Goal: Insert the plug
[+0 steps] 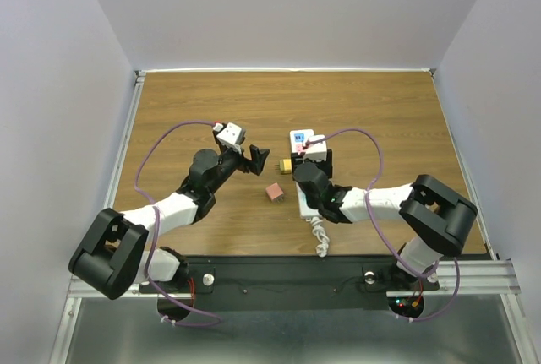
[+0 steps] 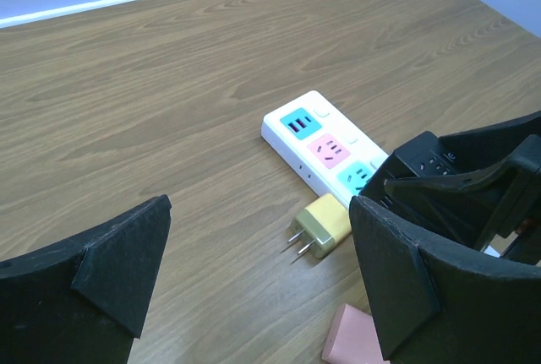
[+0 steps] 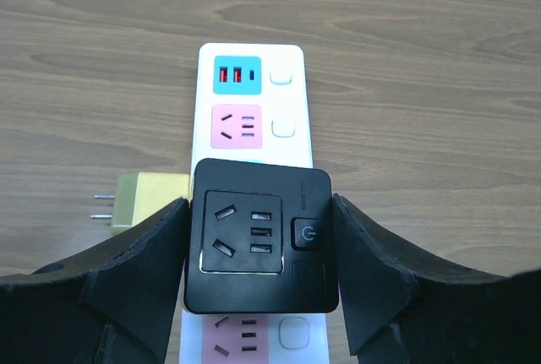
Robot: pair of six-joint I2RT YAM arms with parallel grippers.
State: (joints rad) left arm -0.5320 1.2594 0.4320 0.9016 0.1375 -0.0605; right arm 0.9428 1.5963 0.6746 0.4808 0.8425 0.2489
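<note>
A white power strip (image 3: 287,94) with teal and pink sockets lies on the wooden table; it also shows in the top view (image 1: 302,140) and the left wrist view (image 2: 317,140). My right gripper (image 3: 259,212) is shut on a black square socket adapter (image 3: 245,241), held flat over the strip's middle socket. I cannot tell whether it is seated. A yellow two-pin plug (image 2: 325,225) lies on the table just left of the strip, with its pins pointing away from the strip. My left gripper (image 2: 258,212) is open and empty, hovering a little left of the yellow plug (image 1: 286,164).
A pink block (image 1: 274,192) lies in front of the yellow plug; it also shows in the left wrist view (image 2: 355,339). The strip's white coiled cord (image 1: 319,236) runs toward the near table edge. White walls enclose the table on three sides.
</note>
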